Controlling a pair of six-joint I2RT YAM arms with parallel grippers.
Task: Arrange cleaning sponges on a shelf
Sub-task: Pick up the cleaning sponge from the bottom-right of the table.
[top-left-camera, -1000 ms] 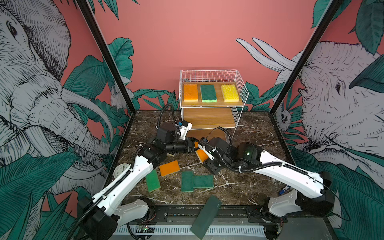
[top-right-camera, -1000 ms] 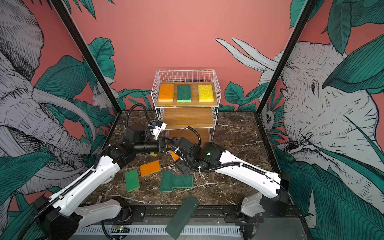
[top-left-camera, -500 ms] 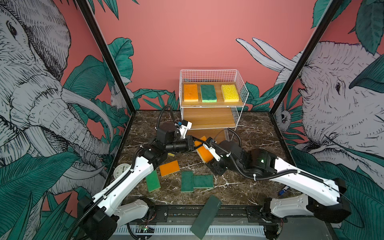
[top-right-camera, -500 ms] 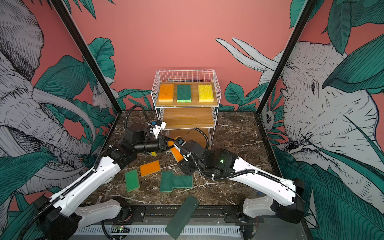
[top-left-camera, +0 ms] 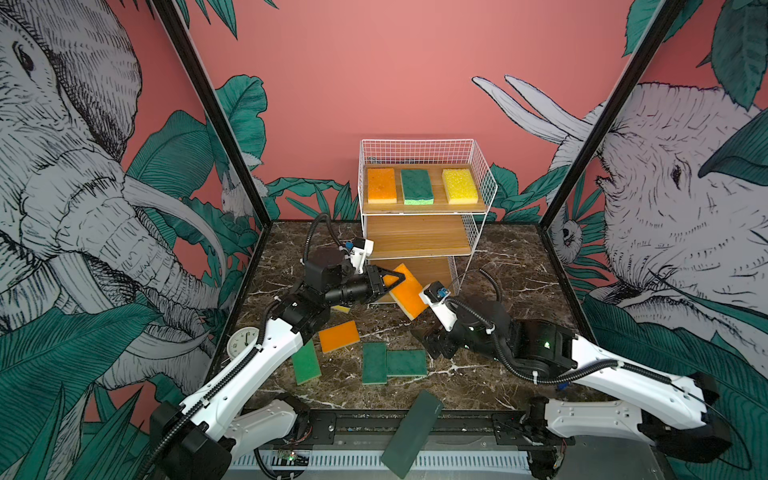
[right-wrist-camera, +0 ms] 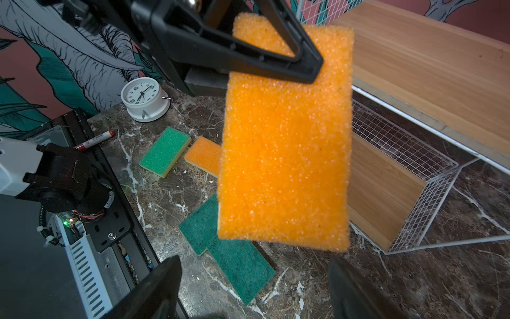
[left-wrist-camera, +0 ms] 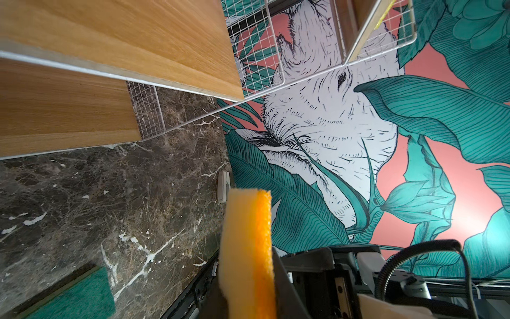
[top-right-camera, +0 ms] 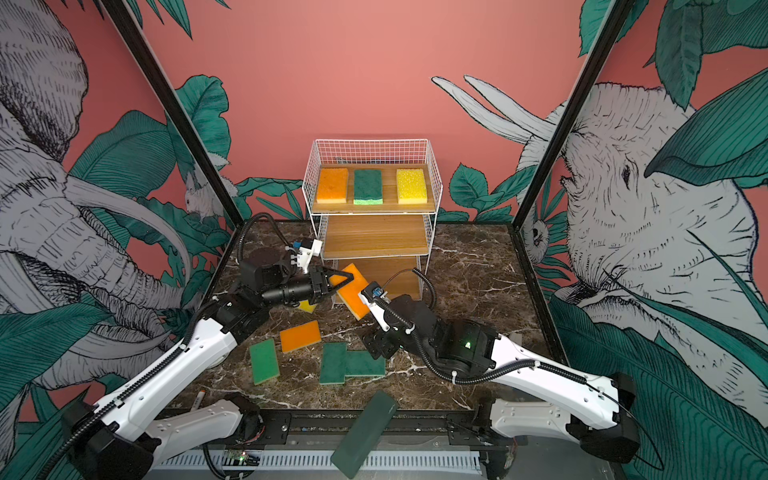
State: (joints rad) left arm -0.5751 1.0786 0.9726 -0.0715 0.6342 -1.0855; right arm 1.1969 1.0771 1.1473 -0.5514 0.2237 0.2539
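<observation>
Dark marble counter (top-left-camera: 498, 266): left gripper (top-left-camera: 392, 280) pinches the light, squashy orange sponge (top-left-camera: 409, 297) by one end; right gripper (right-wrist-camera: 254, 290) hangs spread.

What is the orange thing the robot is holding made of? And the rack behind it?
The held sponge looks like soft foam: a grainy, pitted orange face on a paler yellow layer, seen edge-on at the left wrist. The left gripper pinches it. The rack seems to be white-coated wire grid with light boards showing wood grain, maybe a laminate.
</observation>
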